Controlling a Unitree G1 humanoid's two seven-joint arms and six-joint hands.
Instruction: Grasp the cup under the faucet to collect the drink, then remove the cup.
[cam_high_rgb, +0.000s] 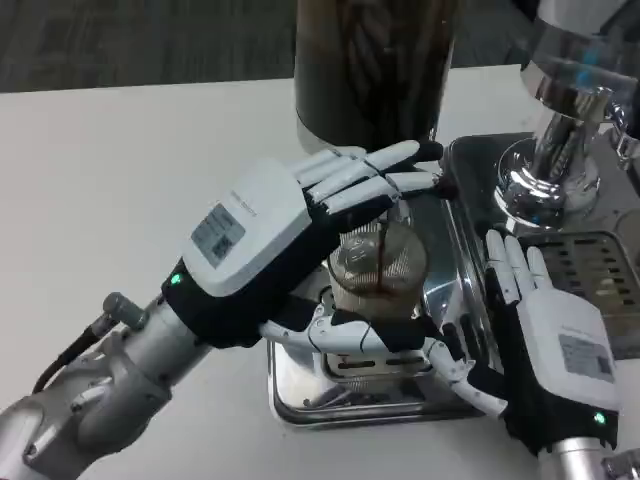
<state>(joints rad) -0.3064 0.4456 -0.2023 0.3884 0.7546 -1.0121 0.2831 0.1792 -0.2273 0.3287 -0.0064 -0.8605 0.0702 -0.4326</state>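
- The left hand (300, 235) reaches over the cup (378, 262), fingers at the dispenser's tap, not gripping the cup.
- The clear cup stands on the shiny drip tray (300, 385) below the dark dispenser (372, 70), with a thin dark stream falling into it.
- The right hand (545, 340) rests to the right of the tray, fingers straight and apart, holding nothing.
- A chrome machine (560, 130) stands at far right on the white table (110, 180).
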